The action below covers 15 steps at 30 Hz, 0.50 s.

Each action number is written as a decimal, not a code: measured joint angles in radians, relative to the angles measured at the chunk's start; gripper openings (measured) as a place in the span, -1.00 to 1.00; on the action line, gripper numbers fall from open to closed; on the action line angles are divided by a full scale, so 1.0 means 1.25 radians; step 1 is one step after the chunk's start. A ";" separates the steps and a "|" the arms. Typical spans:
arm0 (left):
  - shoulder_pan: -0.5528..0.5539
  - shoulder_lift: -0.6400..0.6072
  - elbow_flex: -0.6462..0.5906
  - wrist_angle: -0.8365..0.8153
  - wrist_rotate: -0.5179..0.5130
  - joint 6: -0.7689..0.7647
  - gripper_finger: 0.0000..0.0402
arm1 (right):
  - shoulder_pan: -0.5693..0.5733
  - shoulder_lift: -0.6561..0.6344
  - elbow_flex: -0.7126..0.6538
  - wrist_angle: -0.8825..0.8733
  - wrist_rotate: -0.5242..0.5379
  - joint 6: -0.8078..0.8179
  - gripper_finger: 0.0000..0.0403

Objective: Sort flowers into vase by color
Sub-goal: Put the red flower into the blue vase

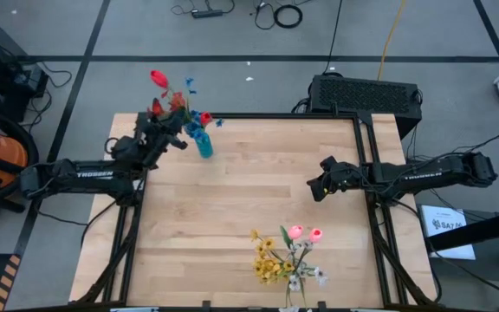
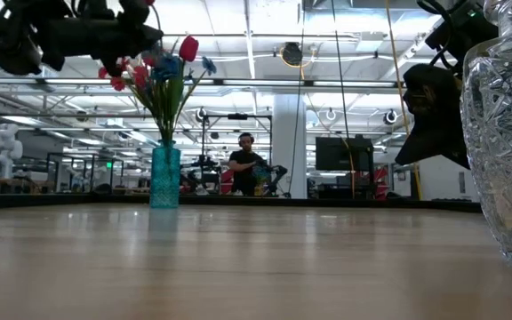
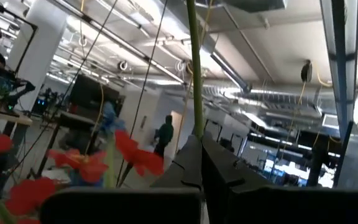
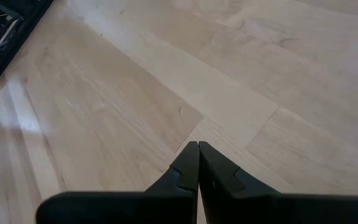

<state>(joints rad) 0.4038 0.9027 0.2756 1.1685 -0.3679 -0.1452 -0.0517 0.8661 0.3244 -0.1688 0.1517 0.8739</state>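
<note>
Left arm reaches along the table's left edge to the far left corner; left gripper [image 1: 170, 130] raised, fingers [image 3: 191, 163] closed on a thin green stem [image 3: 195, 74]. Right arm extends in from the right edge; right gripper [image 1: 317, 186] closed, empty, above the table.

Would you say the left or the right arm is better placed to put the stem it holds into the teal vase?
Left. The left gripper is shut on a green stem right beside the teal vase. The right gripper is shut and empty over bare table, well away from it.
</note>
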 joint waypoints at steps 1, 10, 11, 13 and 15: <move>0.000 0.010 0.000 0.002 -0.001 0.000 -1.00 | -0.001 0.000 0.000 0.000 0.000 -0.001 -1.00; 0.001 0.056 0.000 0.137 -0.006 0.045 -1.00 | -0.002 0.000 0.000 0.000 0.000 -0.003 -1.00; 0.000 0.054 0.000 0.151 -0.005 0.058 -1.00 | -0.002 0.000 0.000 0.000 0.000 -0.003 -1.00; 0.000 0.048 0.000 0.164 -0.003 0.072 -1.00 | -0.002 0.000 0.000 0.000 0.000 -0.003 -1.00; 0.000 0.041 0.000 0.165 -0.002 0.083 -1.00 | -0.002 0.000 0.001 0.000 0.000 -0.003 -1.00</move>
<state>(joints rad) 0.4034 0.9535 0.2756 1.3743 -0.3702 -0.0410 -0.0536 0.8661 0.3252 -0.1688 0.1516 0.8700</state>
